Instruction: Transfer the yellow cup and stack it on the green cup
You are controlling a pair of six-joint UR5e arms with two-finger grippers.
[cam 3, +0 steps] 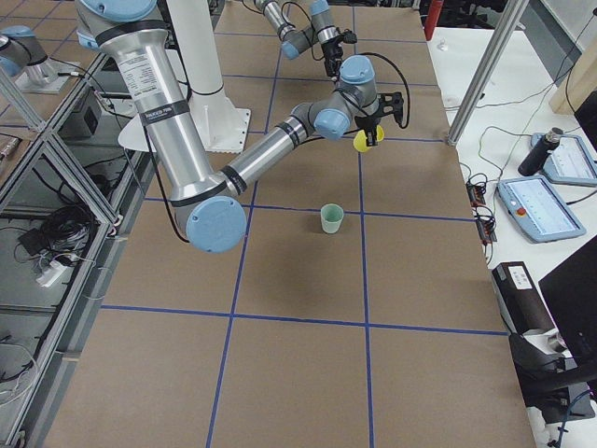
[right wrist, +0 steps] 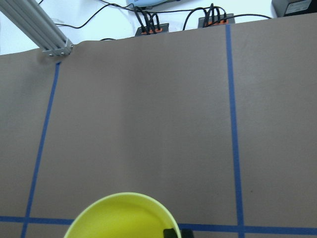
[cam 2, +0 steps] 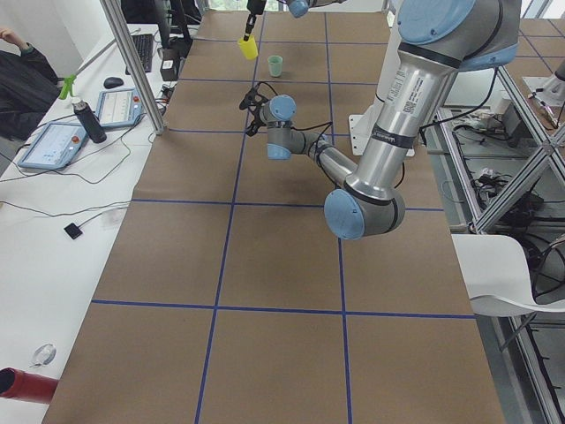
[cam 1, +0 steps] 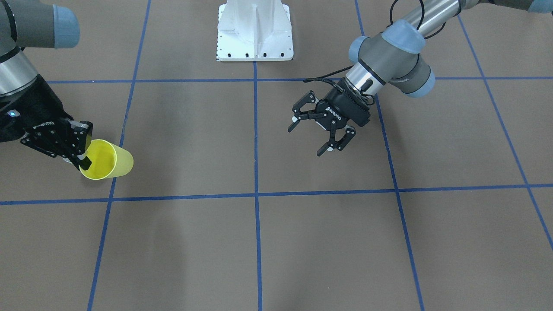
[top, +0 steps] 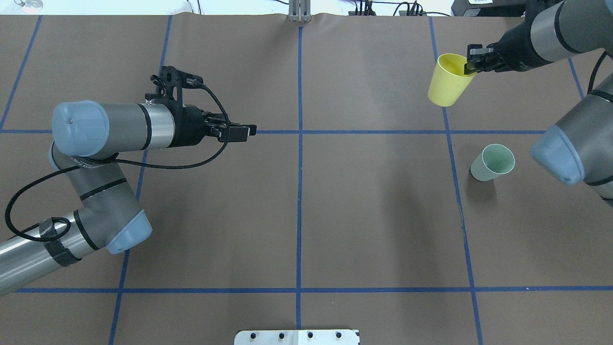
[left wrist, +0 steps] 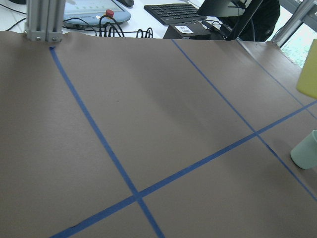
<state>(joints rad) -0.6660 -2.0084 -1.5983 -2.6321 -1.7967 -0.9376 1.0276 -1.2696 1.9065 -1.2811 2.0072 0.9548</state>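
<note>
**Yellow cup hanging from my right fingers, green cup standing nearer my base**

The yellow cup (top: 449, 82) is pinched at its rim by my right fingers (top: 473, 64), one finger inside the mouth and one against the outer wall. Its mouth faces up toward those fingers and its narrow base hangs below them. The long axis leans a little off upright. It appears lifted off the table (top: 373, 215).

The green cup (top: 493, 163) stands upright on the table with its mouth up. It is on my base's side of the right fingers and a little further out to my right, and it is apart from the yellow cup. One of the blue tape lines (top: 373, 132) runs crosswise between the two cups. Another passes under the yellow cup and runs just beside the green cup.

My left fingers (top: 244, 130) are spread wide and grip nothing. They hover over the table and point toward the centre line, well apart from both cups, with a broad stretch of brown table between them and the cups.

The table's far edge lies a short way beyond my right fingers. An aluminium post (right wrist: 37, 25) stands at that edge, off to their left.
</note>
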